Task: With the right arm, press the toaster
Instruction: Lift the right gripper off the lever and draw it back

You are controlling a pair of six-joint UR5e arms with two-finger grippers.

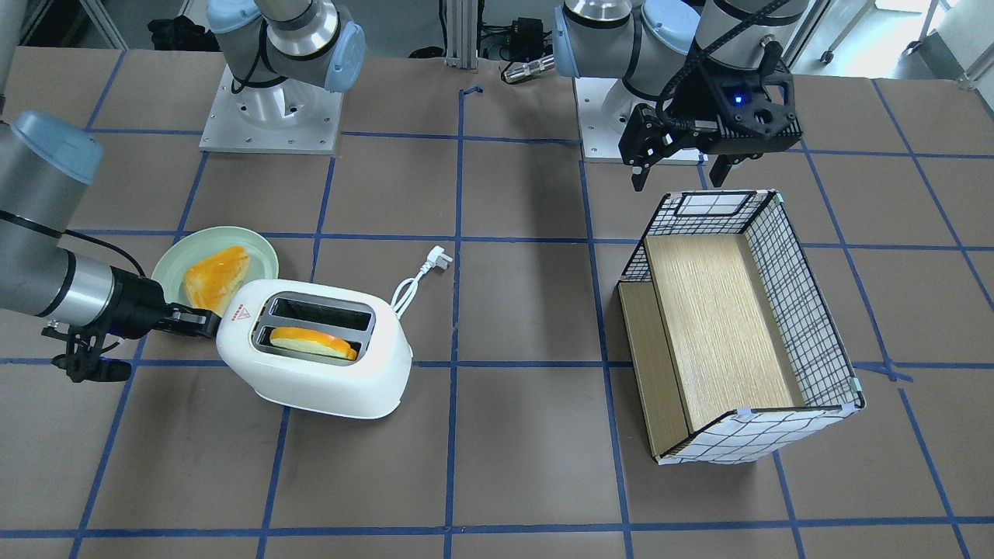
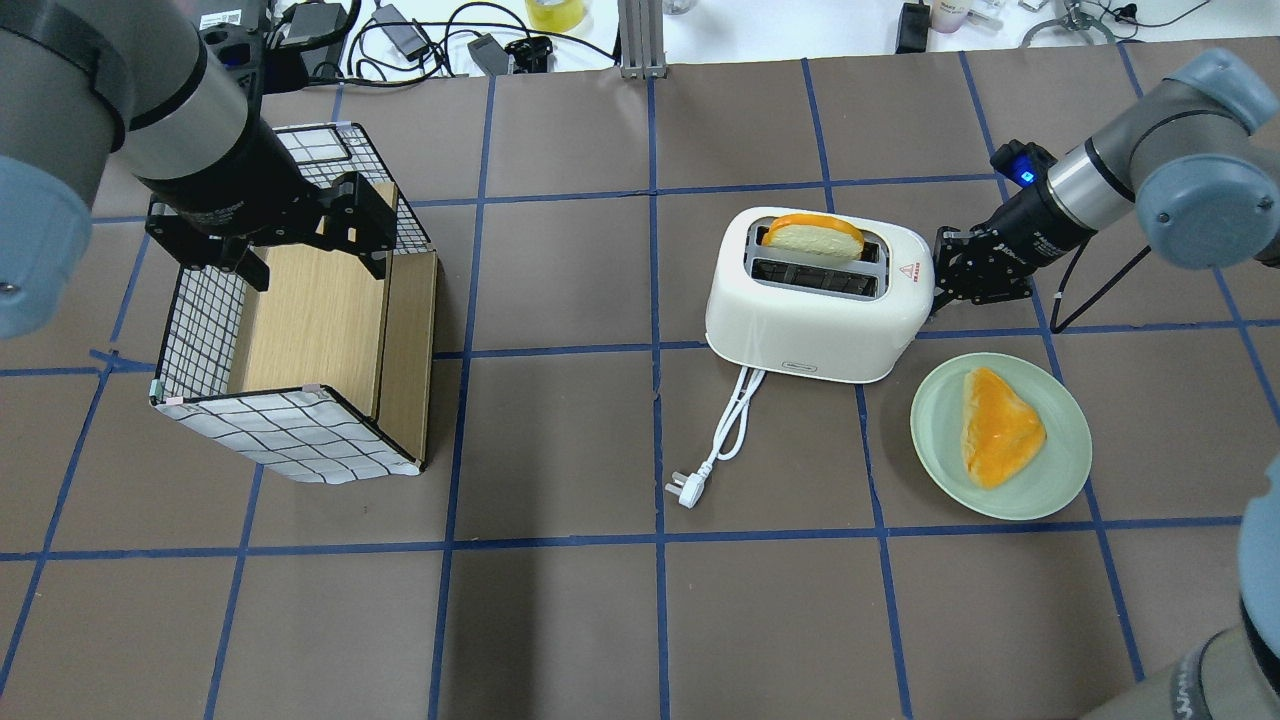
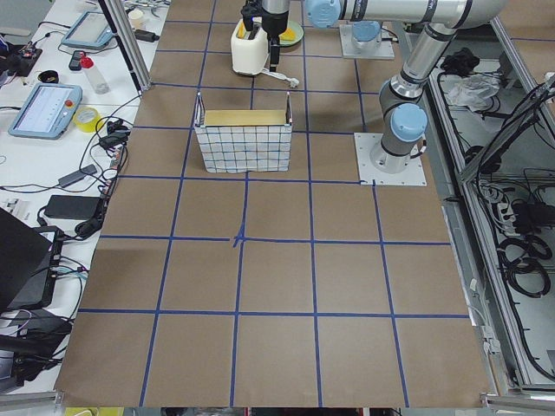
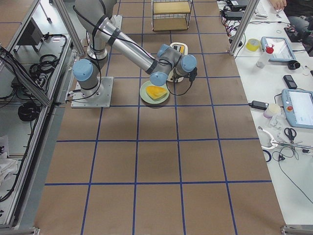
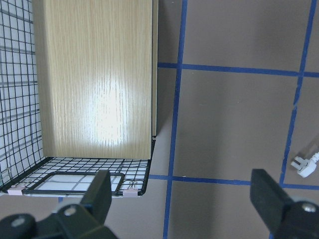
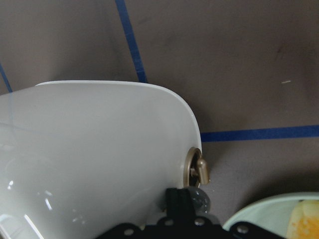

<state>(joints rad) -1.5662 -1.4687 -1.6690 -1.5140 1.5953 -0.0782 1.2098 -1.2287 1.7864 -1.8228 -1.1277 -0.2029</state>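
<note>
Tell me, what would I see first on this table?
On the robot's right side, the white rounded plastic toaster with an orange-crusted bread slice poking from one slot, and the black right gripper at its end. Next, the black-and-white wire-grid basket with wooden boards, tipped over under the open left gripper.

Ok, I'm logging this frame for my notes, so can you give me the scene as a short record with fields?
toaster: upright, its cord lying loose and unplugged
slots: bread slice in the slot farther from the robot, the other empty
right gripper: shut, tip at the toaster's end near the knob
left gripper: open, above the wire basket
plate: pale green, beside the toaster, holds a second bread slice
</note>
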